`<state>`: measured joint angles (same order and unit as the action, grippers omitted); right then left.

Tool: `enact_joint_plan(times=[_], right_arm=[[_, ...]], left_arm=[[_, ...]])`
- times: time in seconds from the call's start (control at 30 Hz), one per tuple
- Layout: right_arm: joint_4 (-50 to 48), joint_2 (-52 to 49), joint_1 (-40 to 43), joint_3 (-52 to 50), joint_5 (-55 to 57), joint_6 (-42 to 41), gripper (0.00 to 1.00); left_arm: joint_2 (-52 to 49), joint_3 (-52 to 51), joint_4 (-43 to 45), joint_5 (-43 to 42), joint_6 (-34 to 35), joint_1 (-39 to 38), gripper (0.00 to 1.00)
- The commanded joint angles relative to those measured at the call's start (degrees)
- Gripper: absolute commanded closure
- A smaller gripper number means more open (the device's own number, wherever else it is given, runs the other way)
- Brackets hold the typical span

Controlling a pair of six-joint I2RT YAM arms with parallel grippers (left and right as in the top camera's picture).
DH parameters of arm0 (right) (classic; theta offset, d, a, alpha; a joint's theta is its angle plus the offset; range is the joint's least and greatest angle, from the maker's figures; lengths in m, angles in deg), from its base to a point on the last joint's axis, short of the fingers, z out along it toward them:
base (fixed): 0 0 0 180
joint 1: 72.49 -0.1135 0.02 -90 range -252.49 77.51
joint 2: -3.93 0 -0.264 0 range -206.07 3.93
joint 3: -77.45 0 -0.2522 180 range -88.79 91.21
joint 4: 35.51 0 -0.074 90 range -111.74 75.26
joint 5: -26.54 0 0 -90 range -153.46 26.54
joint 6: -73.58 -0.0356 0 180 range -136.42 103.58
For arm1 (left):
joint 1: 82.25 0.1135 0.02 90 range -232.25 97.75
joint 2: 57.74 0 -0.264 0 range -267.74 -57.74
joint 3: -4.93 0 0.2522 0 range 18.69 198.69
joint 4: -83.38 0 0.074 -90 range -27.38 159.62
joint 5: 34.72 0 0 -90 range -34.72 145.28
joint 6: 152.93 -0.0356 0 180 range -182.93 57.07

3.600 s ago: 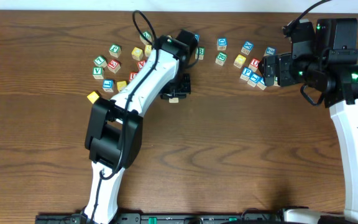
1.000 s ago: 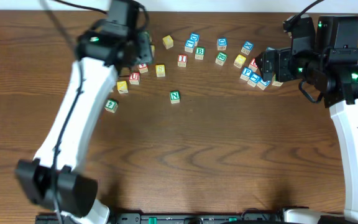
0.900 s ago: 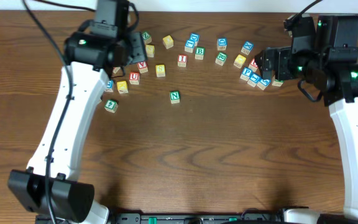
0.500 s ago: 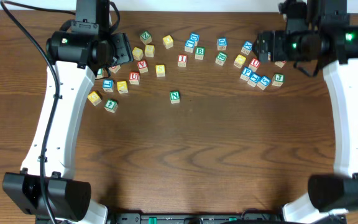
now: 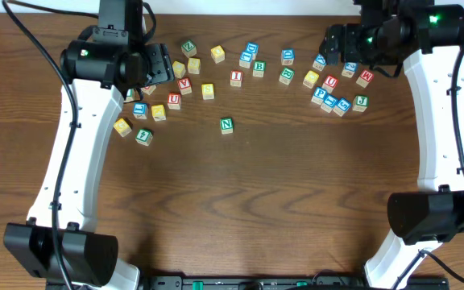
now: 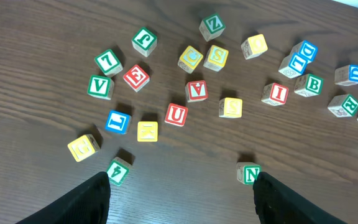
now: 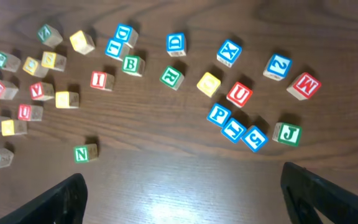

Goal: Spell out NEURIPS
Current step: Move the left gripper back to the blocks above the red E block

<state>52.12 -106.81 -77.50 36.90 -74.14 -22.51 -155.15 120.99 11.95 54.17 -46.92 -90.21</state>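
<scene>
The green N cube (image 5: 226,125) stands alone mid-table, also the N cube (image 6: 249,173) and N cube (image 7: 84,153) in the wrist views. My left gripper (image 5: 158,68) hangs open and empty above the left cluster, its fingertips (image 6: 89,198) wide apart; below it lie a red E (image 6: 136,77), a red U (image 6: 176,114) and a red A (image 6: 275,93). My right gripper (image 5: 334,40) is open and empty over the far right, above a green R (image 7: 171,76), another red U (image 7: 239,94), a blue P (image 7: 218,114) and a plain yellow cube (image 7: 209,83).
Other lettered cubes lie scattered along the far half: V (image 6: 99,86), Z (image 6: 212,25), B (image 5: 258,66), J (image 5: 361,102), M (image 7: 305,85), X (image 7: 229,53). A yellow cube (image 5: 122,126) sits at the left. Both white arms reach in from the near edge.
The left arm left the N cube mid-table and swung to the far left, its jaws widening. The right arm moved back toward the far edge, uncovering the right cluster.
</scene>
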Motion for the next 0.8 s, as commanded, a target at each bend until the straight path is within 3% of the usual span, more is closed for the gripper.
enact_joint_plan(times=[0.0, 0.77], right_arm=[[0.0, 0.0, -0.3, 2.9, 0.2, -1.8, 0.06], [0.6, -4.6, -0.4, 4.7, 4.3, -6.8, 0.15]], left_arm=[[0.0, 0.3, -0.1, 0.8, -1.0, 0.2, 0.27], [-0.9, 0.1, -0.5, 0.7, -1.0, 0.2, 0.27]])
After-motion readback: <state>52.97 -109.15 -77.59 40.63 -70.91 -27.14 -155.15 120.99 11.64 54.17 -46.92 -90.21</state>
